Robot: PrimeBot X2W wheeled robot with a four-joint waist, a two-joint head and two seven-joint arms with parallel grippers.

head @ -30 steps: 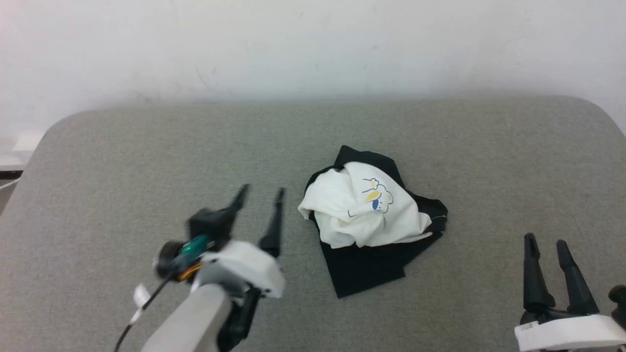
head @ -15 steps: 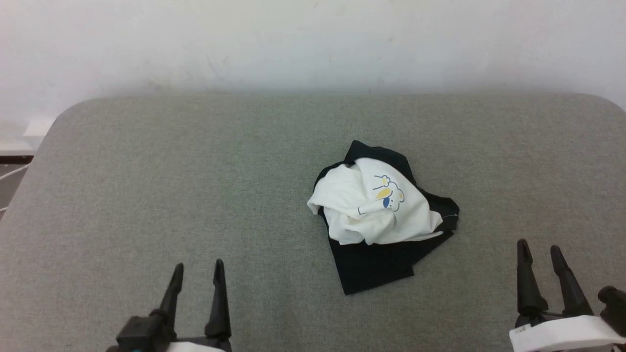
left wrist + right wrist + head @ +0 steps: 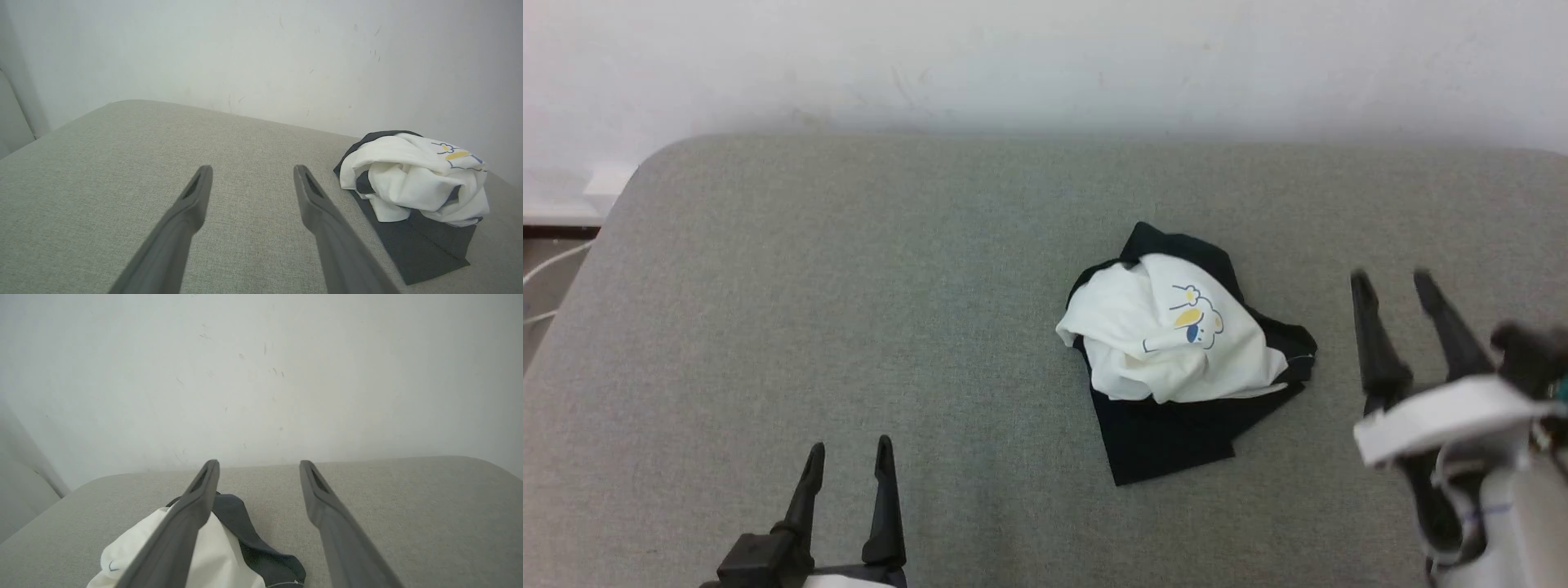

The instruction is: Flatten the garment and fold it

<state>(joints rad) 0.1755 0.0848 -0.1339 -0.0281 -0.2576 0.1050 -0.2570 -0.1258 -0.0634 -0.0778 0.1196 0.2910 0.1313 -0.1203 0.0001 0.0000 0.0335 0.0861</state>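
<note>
Hovering right of crumpled garment [image 3: 1176,347], right arm [image 3: 1503,506] extended forward, right fingers [image 3: 1376,351] apart; left fingers [image 3: 884,498] low, apart.

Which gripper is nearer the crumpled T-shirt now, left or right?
Right. The right gripper hangs open just off the right side of the garment; the left gripper sits open, far off at its lower left.

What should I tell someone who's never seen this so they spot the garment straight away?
Look at the wide grey fabric surface below the white wall. Right of its middle lies the garment, a crumpled heap. It stands out as white cloth with a small cartoon print, bunched over black fabric.
</note>
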